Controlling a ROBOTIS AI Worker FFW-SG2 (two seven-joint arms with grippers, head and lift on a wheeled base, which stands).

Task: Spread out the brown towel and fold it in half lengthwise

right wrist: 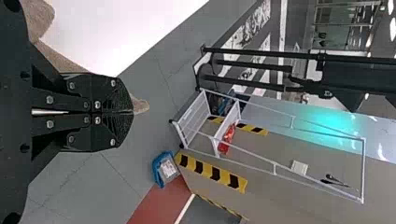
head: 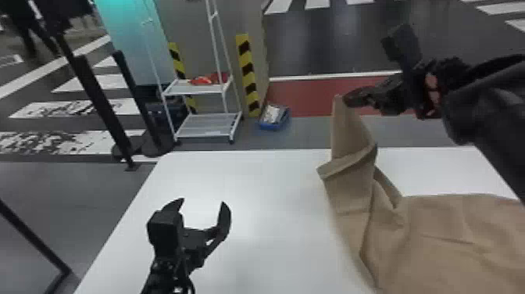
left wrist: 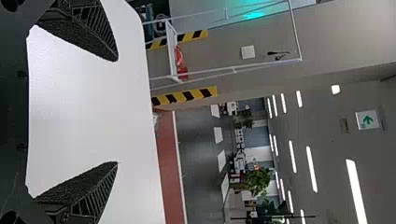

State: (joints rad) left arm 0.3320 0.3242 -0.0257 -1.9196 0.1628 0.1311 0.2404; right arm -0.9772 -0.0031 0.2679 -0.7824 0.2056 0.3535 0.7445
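Brown and rumpled, the towel point(head: 449, 250) hung partly from the pinching right gripper point(right wrist: 130, 112), left gripper point(head: 203, 201) spread, flattening and folding undone.

It's a big indoor hall (crosswalk stripes point(head: 103, 83) and all) under ceiling lights point(left wrist: 311, 169).

My right arm point(head: 488, 117): smooth black casing, reddish patches point(head: 432, 92) near wrist. My left gripper point(head: 202, 201): black, boxy housing point(head: 166, 228), dark cable point(head: 190, 282) below; ribbed fingers point(left wrist: 95, 18), grainy inner faces. My right gripper point(head: 347, 101): black plates, silver screws point(right wrist: 97, 104).
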